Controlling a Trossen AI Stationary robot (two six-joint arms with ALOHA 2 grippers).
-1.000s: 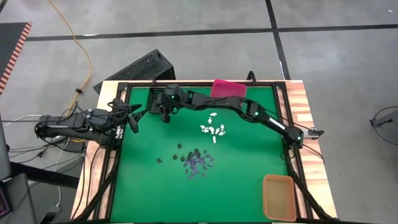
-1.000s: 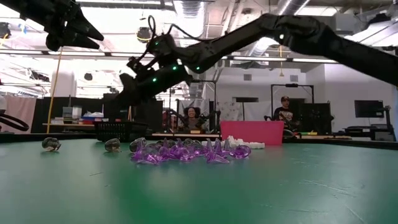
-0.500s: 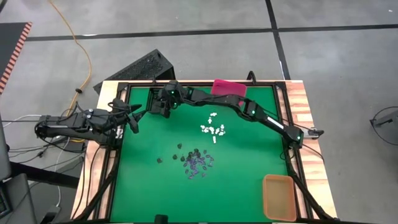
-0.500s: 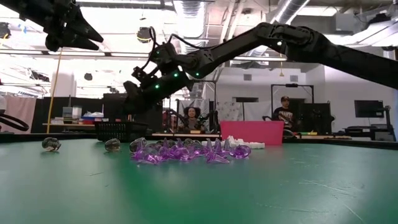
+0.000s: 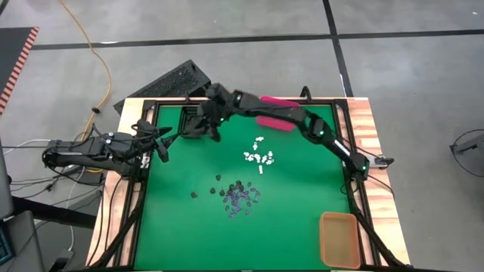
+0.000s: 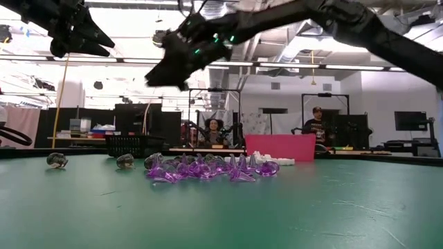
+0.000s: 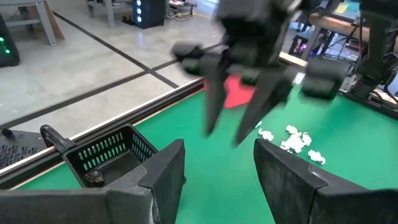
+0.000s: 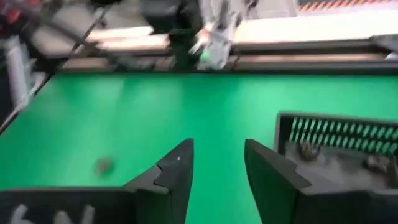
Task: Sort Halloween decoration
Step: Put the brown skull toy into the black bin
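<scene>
The Halloween decoration lies in three loose groups on the green mat: white trinkets [image 5: 259, 156], black ones [image 5: 219, 183] and a purple heap [image 5: 242, 200], which also shows in the low view [image 6: 208, 168]. My right gripper [image 5: 206, 128] is open and empty, and hangs high over the mat's far left part beside the black bin [image 8: 336, 146]. That bin holds a few dark trinkets. My left gripper [image 5: 162, 143] is open and empty at the mat's left edge. It faces the right gripper [image 7: 239, 93].
The pink bin [image 5: 276, 113] stands at the far edge, partly under my right arm. The orange bin [image 5: 339, 238] sits in the near right corner. A black frame rail [image 5: 147, 174] borders the mat. People sit in the room beyond the table [image 6: 214, 131].
My right gripper has risen well clear of the mat, from low over the far left part to high above it, and has shifted slightly toward the mat's middle. Its arm now crosses the pink bin. The trinkets have not moved.
</scene>
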